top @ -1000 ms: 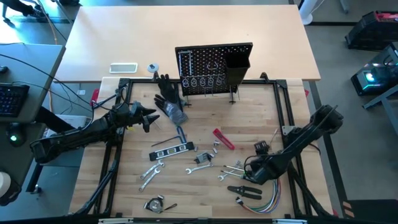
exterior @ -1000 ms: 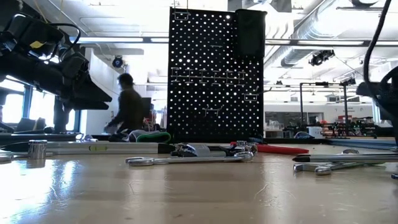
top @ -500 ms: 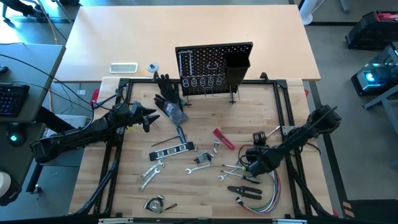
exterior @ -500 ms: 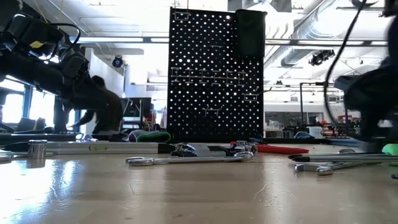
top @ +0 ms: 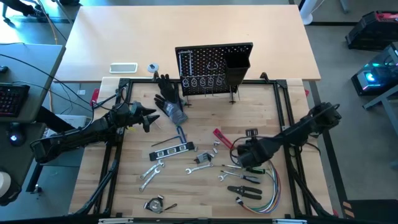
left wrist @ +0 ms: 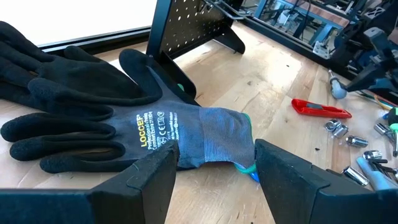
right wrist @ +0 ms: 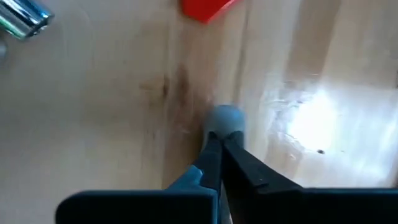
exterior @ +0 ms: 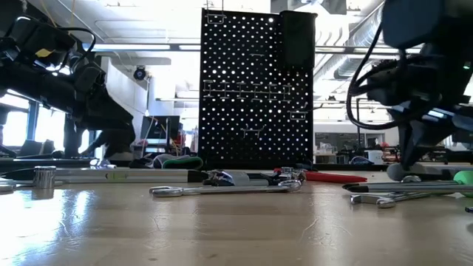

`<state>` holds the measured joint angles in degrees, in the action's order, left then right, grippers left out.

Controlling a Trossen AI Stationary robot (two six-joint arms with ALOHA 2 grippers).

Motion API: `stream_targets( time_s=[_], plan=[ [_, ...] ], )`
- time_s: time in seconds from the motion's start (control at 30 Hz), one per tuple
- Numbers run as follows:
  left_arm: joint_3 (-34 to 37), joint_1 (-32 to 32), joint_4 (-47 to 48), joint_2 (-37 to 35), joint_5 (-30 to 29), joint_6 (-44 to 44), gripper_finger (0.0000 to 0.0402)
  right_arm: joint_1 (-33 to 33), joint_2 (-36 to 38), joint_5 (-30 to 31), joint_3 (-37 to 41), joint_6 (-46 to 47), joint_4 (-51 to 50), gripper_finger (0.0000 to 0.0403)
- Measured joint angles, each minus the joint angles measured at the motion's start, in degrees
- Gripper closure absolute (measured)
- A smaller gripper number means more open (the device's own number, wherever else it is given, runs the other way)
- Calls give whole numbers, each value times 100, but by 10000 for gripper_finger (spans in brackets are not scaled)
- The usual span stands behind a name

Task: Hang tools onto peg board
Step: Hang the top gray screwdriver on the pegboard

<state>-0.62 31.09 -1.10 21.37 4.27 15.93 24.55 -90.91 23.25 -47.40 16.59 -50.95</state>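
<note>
Right gripper [right wrist: 219, 146]: fingers pressed together, low over the desk [top: 199, 186] right of centre, nothing visibly clamped between them; tips sit at a small grey-blue knob [right wrist: 224, 118], apparently the end of a tool, though which tool cannot be told. Just beyond the tips: red-handled tool [top: 223, 139], flat on the desk. Beside the same arm, towards the desk's near edge: green/black-handled screwdriver [top: 244, 191], loose silver wrenches [top: 231, 170], bundle of coloured wires [top: 264, 202] (not a task item). Centre of desk: black level [top: 173, 149], further wrenches [top: 150, 171], all lying flat. Left gripper [left wrist: 211, 171]: jaws half open, empty, held above the black glove [left wrist: 112, 124] at the desk's left, waiting. Far edge of desk: peg board [top: 213, 67], upright on its legs, hooks along its lower rows, a black box bin [top: 236, 68] on its right side; whether any tool already hangs there cannot be told from these views. Step in hand, as judged: first pick-up, right arm, near the red-handled tool; the grasp looks unconfirmed, since the closed tips show no tool between them. Next move calls for: reopening over the chosen handle, closing on it squarely, lifting clear of neighbouring wrenches, carrying to the peg board, and aligning the tool's opening with a hook.
</note>
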Motion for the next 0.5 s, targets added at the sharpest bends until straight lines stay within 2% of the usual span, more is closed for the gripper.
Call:
stream_targets(
  time_s=[0.13,0.27,0.5],
  plan=[
    [0,-1,0,0,0,0,197,-195,1,-345,0,-242,178,401],
    [0,0,1,0,0,-2,197,-342,4,-519,-2,-435,243,385],
    [0,-2,0,0,0,-7,197,-523,7,-533,-7,-457,256,308]
  ],
)
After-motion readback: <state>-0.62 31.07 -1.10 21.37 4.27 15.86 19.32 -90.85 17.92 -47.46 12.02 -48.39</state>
